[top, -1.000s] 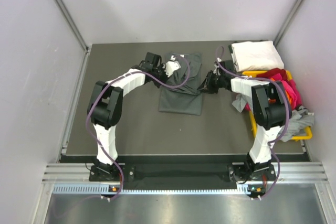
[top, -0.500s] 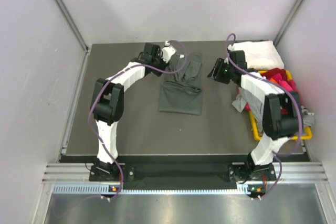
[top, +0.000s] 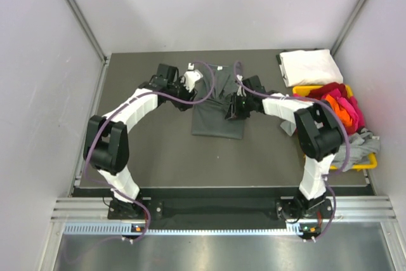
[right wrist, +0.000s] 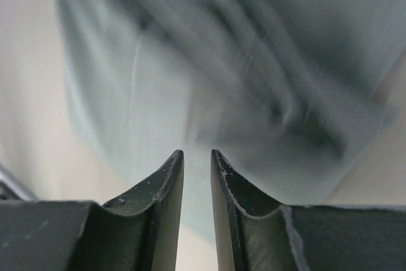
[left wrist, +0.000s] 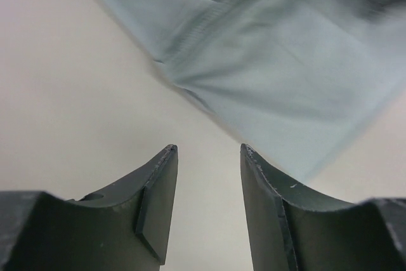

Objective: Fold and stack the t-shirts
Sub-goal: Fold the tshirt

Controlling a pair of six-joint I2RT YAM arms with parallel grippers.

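The dark grey t-shirt (top: 217, 118) lies part-folded in the middle of the bench (top: 158, 150). The left jaws stand apart and empty just beside its far left edge. The right jaws, narrowly parted and gripping nothing, hang over its right side.

In the middle of the table (top: 158, 150) a shirt (top: 217, 118) is lying, my left pincer (top: 190, 84) beside its left edge, my right pincer (top: 231, 110) over it. A folded shirt (top: 307, 66) is sitting far right, behind the bin (top: 303, 88) holding more shirts (top: 342, 107).
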